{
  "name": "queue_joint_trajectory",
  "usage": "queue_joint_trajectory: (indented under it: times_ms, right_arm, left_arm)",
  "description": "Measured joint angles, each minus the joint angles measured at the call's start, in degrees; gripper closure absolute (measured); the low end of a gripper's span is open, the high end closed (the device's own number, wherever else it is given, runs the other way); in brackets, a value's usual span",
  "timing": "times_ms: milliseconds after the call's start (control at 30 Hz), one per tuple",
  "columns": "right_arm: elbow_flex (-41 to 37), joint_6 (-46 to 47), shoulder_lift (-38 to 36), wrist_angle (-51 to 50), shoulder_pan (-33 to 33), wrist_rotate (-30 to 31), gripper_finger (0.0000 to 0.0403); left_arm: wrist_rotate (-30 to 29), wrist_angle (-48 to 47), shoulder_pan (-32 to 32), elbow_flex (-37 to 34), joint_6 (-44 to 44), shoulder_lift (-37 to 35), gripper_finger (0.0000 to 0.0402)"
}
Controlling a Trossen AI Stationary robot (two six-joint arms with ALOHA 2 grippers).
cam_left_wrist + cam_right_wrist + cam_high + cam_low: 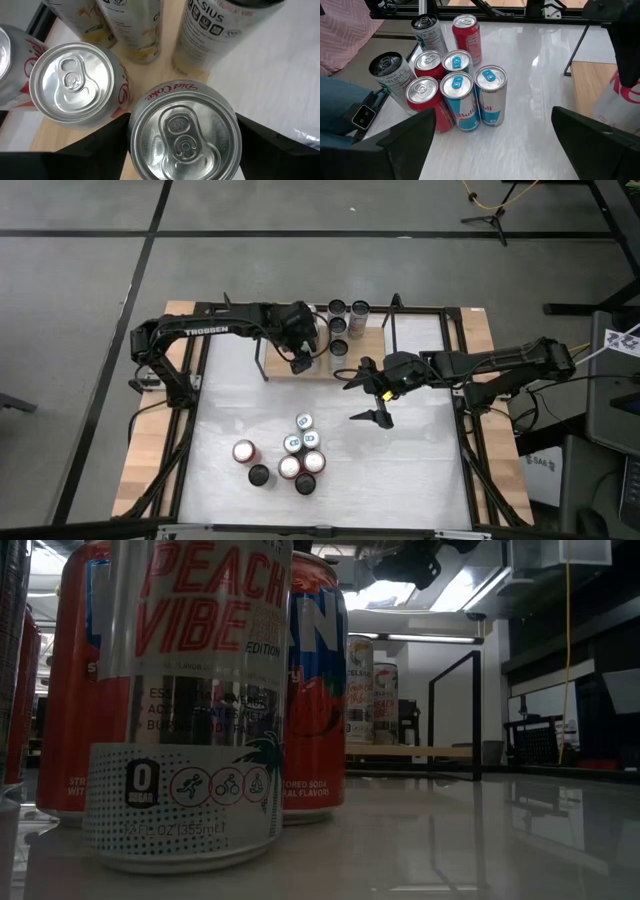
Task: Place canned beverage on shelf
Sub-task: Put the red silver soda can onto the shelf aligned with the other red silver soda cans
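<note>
Hidden: Where the left arm reaches over the shelf point(300, 370) in the high view, it covers the can it works on and much of the board, so only a strip of light wood and thin black uprights show.
Cut off: the left wrist view crops the Diet Coke can point(184, 134) at the picture's lower edge, and the low view is largely blocked by a Peach Vibe can point(195, 700) close to the lens.
Hard to make out: labels of the cans standing at the shelf's far end point(345, 320) from above; the shelf itself is small and distant in the low view point(410, 751).
Left gripper point(301, 363): over the shelf, its fingers point(95, 150) spread to either side of the Diet Coke can; whether they touch its sides cannot be told.
Right gripper point(372, 395): wide apart, holding nothing, above the white table point(420, 470) just in front of the shelf's right part.
Can look: silver lid with pull tab, red script on the rim.
Can place: upright on the wood, beside a second Diet Coke can point(75, 82) and near taller cans.
Cluster point(455, 90): red, blue-silver and dark cans grouped on the table's near part, well apart from the shelf.
</note>
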Motion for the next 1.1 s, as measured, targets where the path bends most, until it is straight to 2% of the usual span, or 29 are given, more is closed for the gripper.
queue_joint_trajectory:
  times_ms: [467,1100]
  right_arm:
    - [0.0,-0.01,0.0,0.13,-0.02,0.01,0.0013]
    - [0.0,-0.02,0.0,0.07,-0.02,0.01,0.0013]
  left_arm:
    - [-0.46,1.1,0.22,-0.02,-0.29,3.62,0.0115]
    - [-0.75,0.66,0.42,0.0,-0.27,3.72,0.0104]
